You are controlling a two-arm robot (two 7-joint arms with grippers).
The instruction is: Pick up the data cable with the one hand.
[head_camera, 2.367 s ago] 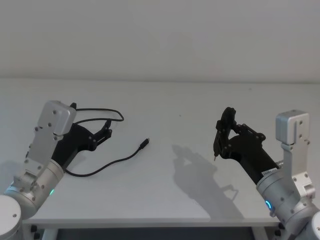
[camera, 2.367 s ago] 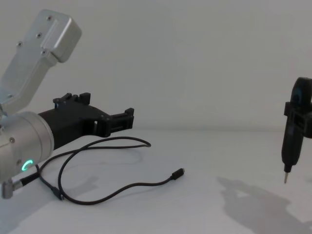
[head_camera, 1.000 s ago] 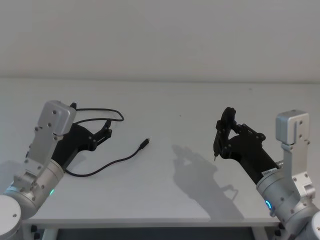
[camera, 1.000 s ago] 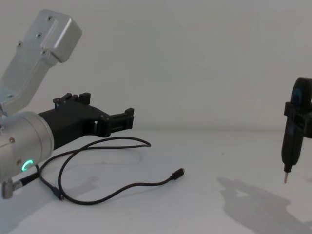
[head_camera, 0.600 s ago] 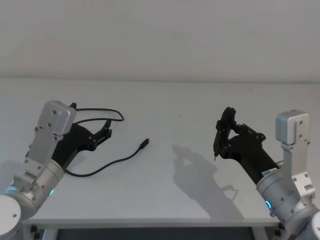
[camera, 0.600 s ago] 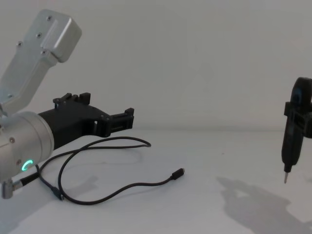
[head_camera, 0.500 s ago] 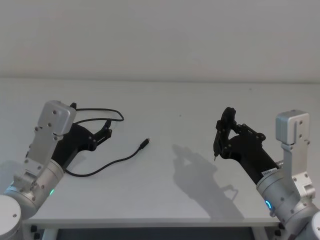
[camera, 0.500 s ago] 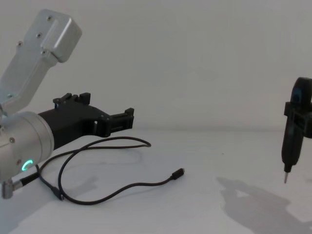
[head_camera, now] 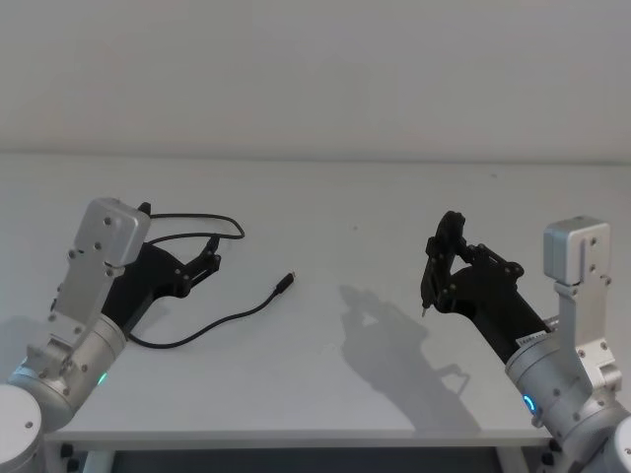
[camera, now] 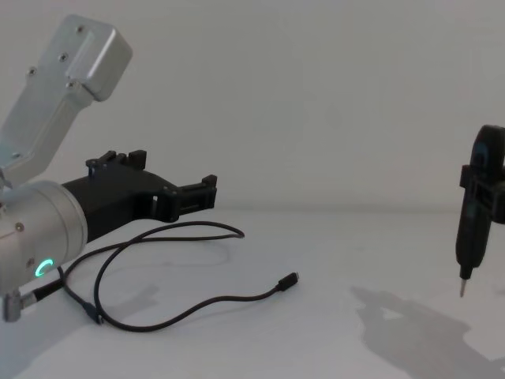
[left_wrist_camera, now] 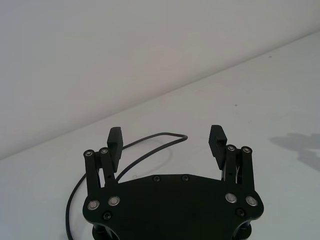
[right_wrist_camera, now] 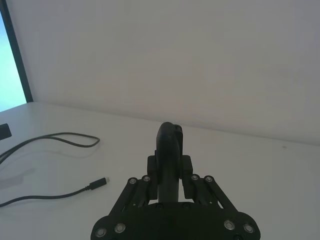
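Note:
The data cable [head_camera: 212, 325] is a thin black cord lying in loose loops on the white table [head_camera: 345, 217], with one small plug [head_camera: 287, 281] pointing toward the middle. From the chest it runs low across the table as the cable [camera: 189, 306]. My left gripper [head_camera: 213, 251], black and blocky on a silver wrist, hovers over the cable's far loop with its jaws wide open and nothing in them. In the left wrist view the open gripper [left_wrist_camera: 166, 141] frames the cable [left_wrist_camera: 170, 133] beyond it. My right gripper [head_camera: 436, 271] is held up at the right, shut on a black pointed tool [camera: 470, 237].
The tool's tip [head_camera: 424, 310] hangs just above the table and the right arm throws a shadow [head_camera: 394, 345] on it. A plain wall stands behind the table's far edge. The front edge [head_camera: 296, 434] is close to my body.

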